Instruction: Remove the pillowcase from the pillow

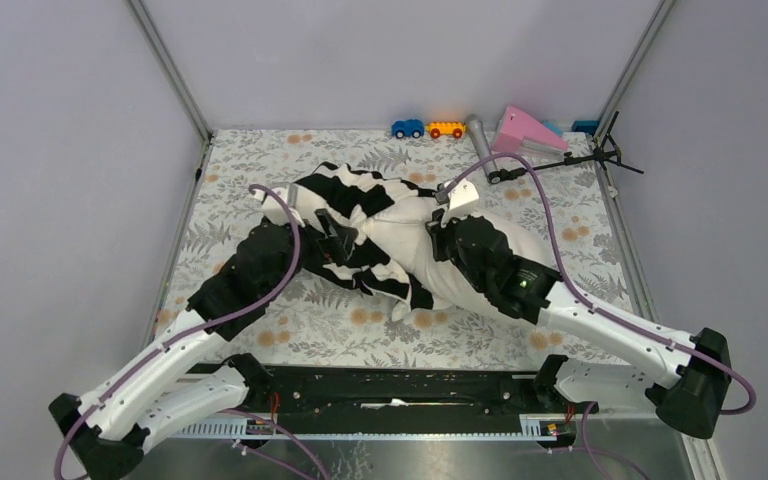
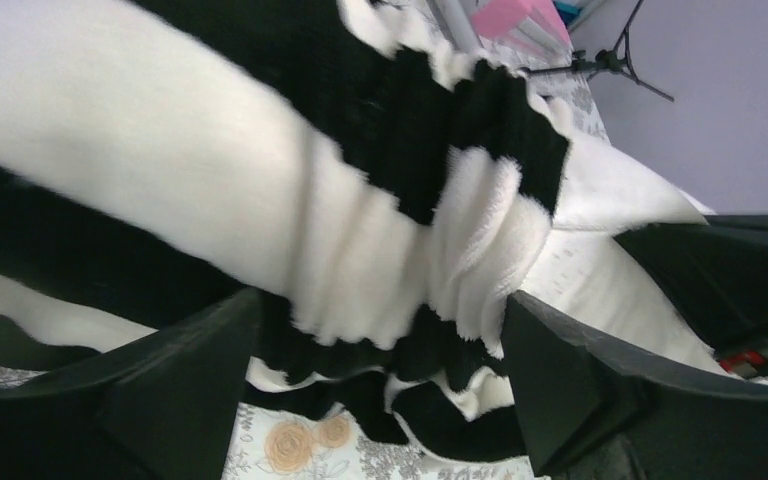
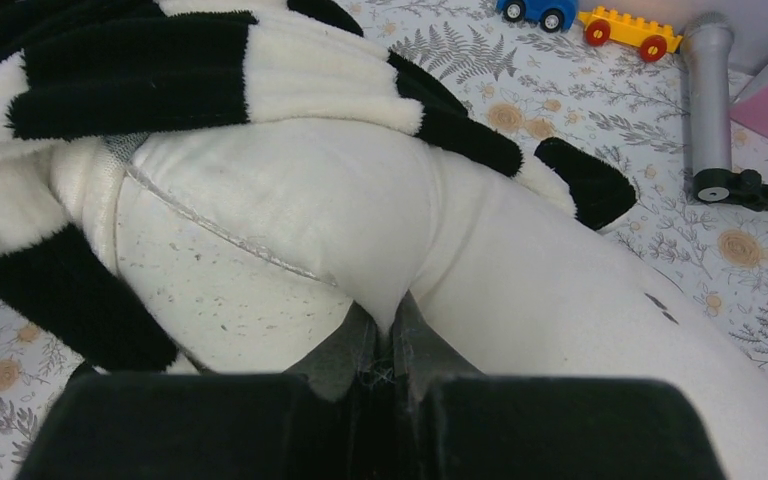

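Right pincer low, pinching pillow | left pincer splayed astride pillowcase

Open desk lies nearside and left of the heaped pillowcase and pillow. Along the far edge, a blue toy car, yellow toy car, grey cylinder, pink block and black stand crowd the right.

Robot test cell in a laboratory, not a dwelling. Evidence: plain grey wall panels set in bare metal frame posts enclose the tabletop on three sides. Two robot arms with exposed purple cabling are fixed to a black rail at its near edge. A small tripod stand occupies the far right corner. Toy vehicles line the far edge.
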